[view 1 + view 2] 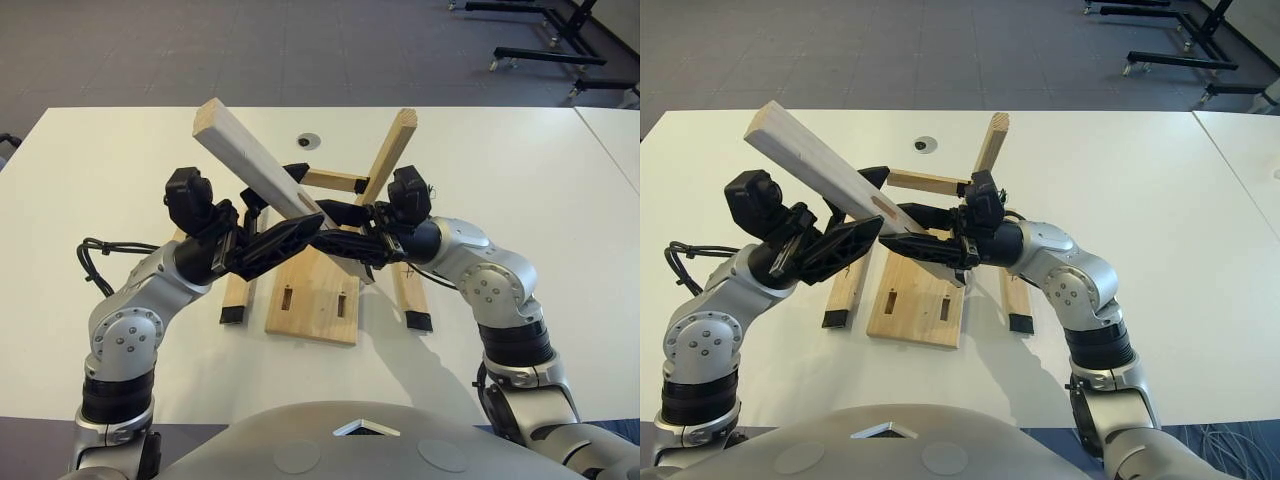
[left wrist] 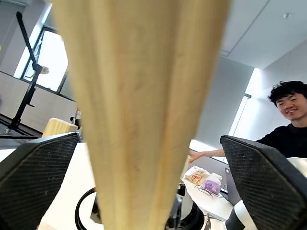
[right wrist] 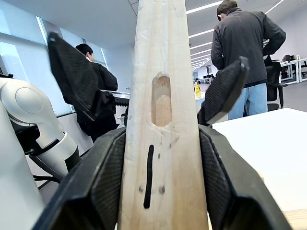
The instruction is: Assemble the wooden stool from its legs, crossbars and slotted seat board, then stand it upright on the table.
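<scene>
Right claw (image 3: pixel 162 143) clenches one loose leg (image 1: pixel 250 150) aloft; left claw (image 2: pixel 148 139) gapes around it. Seat board (image 1: pixel 300 310) lies mid-surface (image 1: pixel 520 160), unattached; crossbar (image 1: pixel 335 180) seemingly joined; most assembly remains.

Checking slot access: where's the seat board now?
Head views: the seat board lies flat on the table, directly below the raised leg, between the left leg and right leg.

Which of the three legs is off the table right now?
The slanted leg, clamped in the right gripper above the seat board. The left leg and right leg lie on the table, flanking it.
</scene>
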Controlling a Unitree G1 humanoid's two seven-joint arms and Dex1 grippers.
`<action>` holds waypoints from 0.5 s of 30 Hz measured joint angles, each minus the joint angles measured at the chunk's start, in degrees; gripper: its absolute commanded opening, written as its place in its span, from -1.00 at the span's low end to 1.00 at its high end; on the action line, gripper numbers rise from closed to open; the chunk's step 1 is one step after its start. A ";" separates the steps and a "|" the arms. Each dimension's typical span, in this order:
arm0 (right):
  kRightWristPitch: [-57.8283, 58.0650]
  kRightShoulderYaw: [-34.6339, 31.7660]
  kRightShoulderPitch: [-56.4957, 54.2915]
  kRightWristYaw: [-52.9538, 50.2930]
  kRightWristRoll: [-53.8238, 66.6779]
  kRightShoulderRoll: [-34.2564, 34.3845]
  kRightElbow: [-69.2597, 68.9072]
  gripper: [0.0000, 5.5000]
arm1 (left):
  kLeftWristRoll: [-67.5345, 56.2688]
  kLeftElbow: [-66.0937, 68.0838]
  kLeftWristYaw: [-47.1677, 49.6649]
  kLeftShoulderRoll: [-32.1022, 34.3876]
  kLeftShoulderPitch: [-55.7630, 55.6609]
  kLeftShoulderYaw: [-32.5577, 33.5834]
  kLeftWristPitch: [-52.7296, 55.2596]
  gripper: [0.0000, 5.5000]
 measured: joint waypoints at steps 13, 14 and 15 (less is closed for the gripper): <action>-0.89 0.00 0.00 1.93 -1.96 -0.42 1.00 -0.27 | -2.81 0.00 0.53 -0.90 0.17 0.31 0.59 0.09; -1.20 0.07 0.01 2.36 -2.07 -0.42 1.32 -0.27 | -3.10 0.00 0.53 -0.89 0.23 0.30 0.72 0.04; -1.49 0.25 0.03 2.87 -2.10 -0.44 1.53 -0.27 | -3.26 0.00 0.54 -0.88 0.33 0.31 0.94 0.00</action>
